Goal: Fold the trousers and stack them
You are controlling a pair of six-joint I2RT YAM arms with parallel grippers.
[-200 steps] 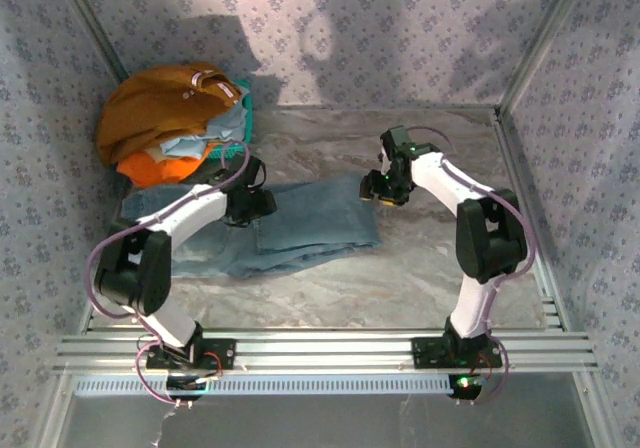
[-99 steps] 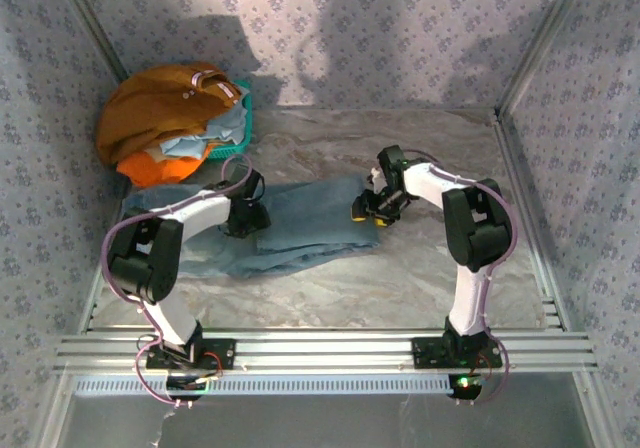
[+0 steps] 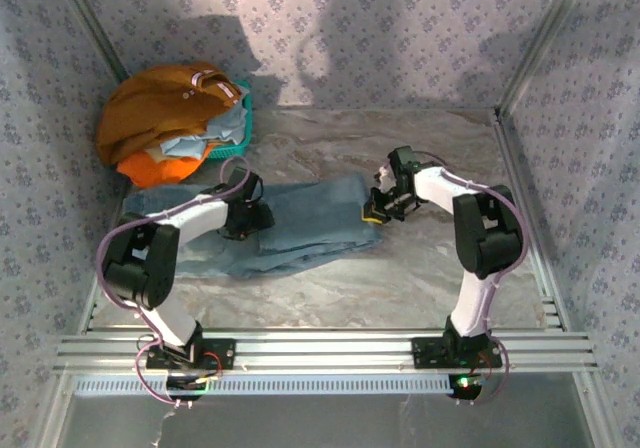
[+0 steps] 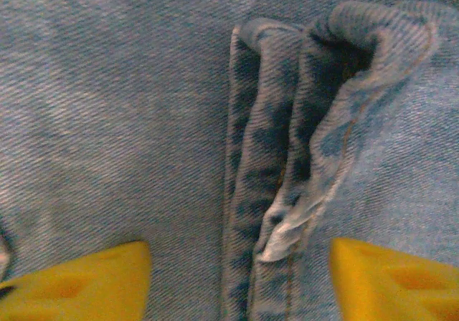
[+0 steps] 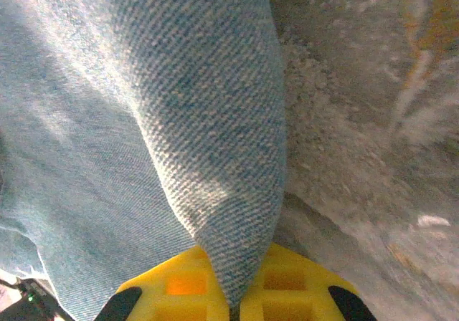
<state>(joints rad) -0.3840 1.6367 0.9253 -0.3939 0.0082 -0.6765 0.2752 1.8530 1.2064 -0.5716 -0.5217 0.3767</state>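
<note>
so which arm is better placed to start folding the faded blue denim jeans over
Right. The right gripper is shut on the edge of the faded blue denim jeans, cloth pinched between its yellow fingers. The left gripper stands open over a thick seam, gripping nothing.

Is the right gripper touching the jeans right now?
Touching. In the right wrist view, the right gripper has a fold of the jeans pinched between its yellow fingers.

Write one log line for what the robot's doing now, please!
left end effector: open over jeans seam | right end effector: shut on jeans edge | jeans: lying on table
</note>
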